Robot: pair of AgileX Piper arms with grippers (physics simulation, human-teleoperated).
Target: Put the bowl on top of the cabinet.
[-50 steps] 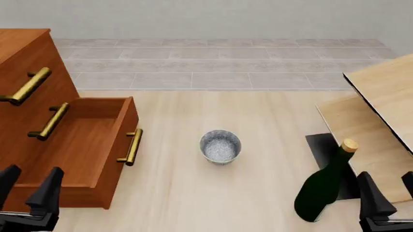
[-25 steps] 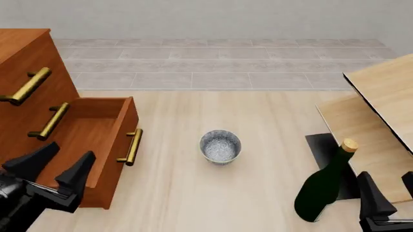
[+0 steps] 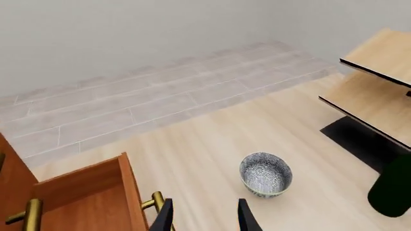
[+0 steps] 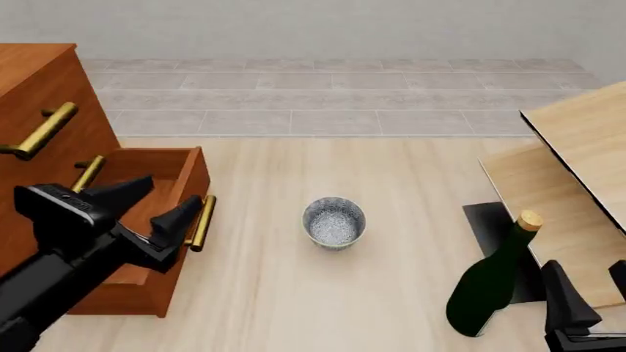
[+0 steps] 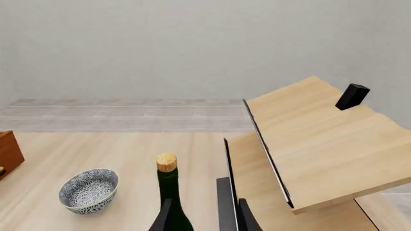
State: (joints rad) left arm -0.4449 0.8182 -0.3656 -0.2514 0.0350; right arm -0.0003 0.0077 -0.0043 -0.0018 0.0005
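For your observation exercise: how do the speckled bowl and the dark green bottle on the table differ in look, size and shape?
The bowl is grey-white and speckled; the bottle is plain dark green. The bowl is low, round and open at the top; the bottle is tall and narrow-necked, closed by a cork. The bowl is much the smaller. Both stand upright on the pale wooden table, and neither is held.

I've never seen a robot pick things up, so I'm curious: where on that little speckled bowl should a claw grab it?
Probably the rim. The bowl stands upright and open on the table, so one finger could drop inside and one outside, pinching the wall from above. The open left claw is nearer and on its cabinet side.
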